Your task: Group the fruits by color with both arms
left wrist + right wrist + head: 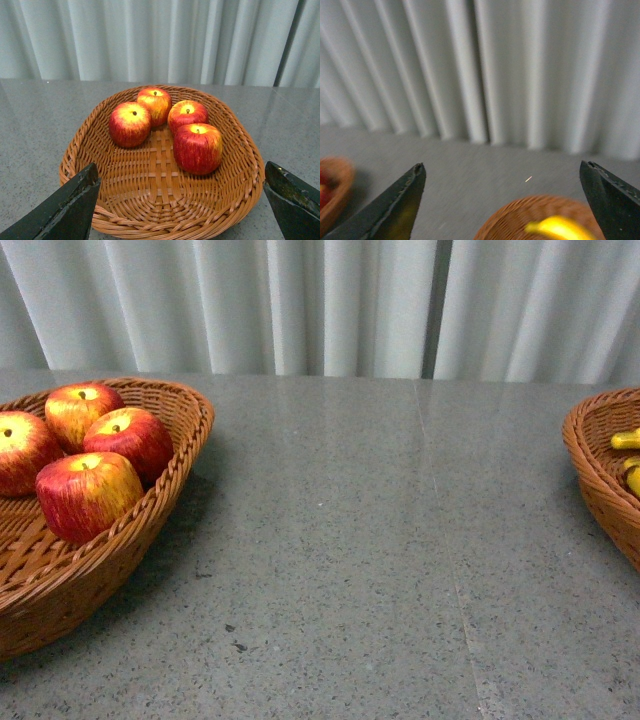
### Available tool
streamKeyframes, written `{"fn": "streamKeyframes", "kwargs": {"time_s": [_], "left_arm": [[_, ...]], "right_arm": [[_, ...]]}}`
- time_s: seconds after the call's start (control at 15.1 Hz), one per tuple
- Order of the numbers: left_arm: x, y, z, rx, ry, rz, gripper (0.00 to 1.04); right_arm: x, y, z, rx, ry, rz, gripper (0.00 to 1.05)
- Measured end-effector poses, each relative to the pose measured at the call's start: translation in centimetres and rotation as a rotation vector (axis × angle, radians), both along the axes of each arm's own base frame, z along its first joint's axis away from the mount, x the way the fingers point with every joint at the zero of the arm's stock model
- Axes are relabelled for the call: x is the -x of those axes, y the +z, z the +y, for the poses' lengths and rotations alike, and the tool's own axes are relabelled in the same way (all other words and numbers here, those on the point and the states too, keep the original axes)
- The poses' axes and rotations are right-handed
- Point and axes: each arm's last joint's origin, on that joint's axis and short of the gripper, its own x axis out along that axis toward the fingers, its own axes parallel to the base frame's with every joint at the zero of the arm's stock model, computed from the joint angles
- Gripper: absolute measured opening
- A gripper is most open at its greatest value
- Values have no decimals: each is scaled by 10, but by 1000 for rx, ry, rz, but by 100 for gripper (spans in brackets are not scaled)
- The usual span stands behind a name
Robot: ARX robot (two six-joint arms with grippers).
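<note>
- On the grey speckled counter (pixel 360 540), at its left side in the front view, a brown wicker basket (pixel 150 510) is holding four red apples streaked with yellow (pixel 88 494), bunched touching one another toward its far half.
- At the counter's right edge of that view, a second wicker basket (pixel 598 465) is showing only its left rim, with yellow bananas (pixel 630 455) lying inside, cut off by the frame.
- In the left wrist view the left gripper (pixel 182 207) is hovering over the near rim of the apple basket (pixel 150 200), jaws spread wide and gripping nothing; the apples (pixel 197 147) are sitting beyond the fingertips (pixel 70 205), apart from them.
- In the right wrist view, which is blurred, the right gripper (pixel 502 205) is likewise standing wide open and empty, with the banana basket (pixel 520 220) and a yellow banana (pixel 555 227) lying between and below the fingertips (pixel 395 205); whether they are touching cannot be told.
- A sliver of the apple basket (pixel 332 187) is showing far off to one side in that view.
- Neither arm is appearing in the front view.
- Between the two baskets a broad stretch of counter is lying open, backed by a pale pleated curtain (pixel 320 300).
</note>
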Motion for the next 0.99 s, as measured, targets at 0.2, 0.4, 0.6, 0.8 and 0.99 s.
{"fn": "streamKeyframes", "kwargs": {"time_s": [0.2,0.4,0.6,0.8,0.99], "left_arm": [[0,0,0,0,0,0,98],[0,0,0,0,0,0,98],[0,0,0,0,0,0,98],[0,0,0,0,0,0,98],[0,0,0,0,0,0,98]], "right_arm": [[72,-34,20,103,-296,-121,60],[126,-110,25,121,-310,-148,20],[137,-162,36,125,-302,-75,2],[144,-161,51,124,-281,-115,2],[148,-167,50,121,-310,-145,2]]}}
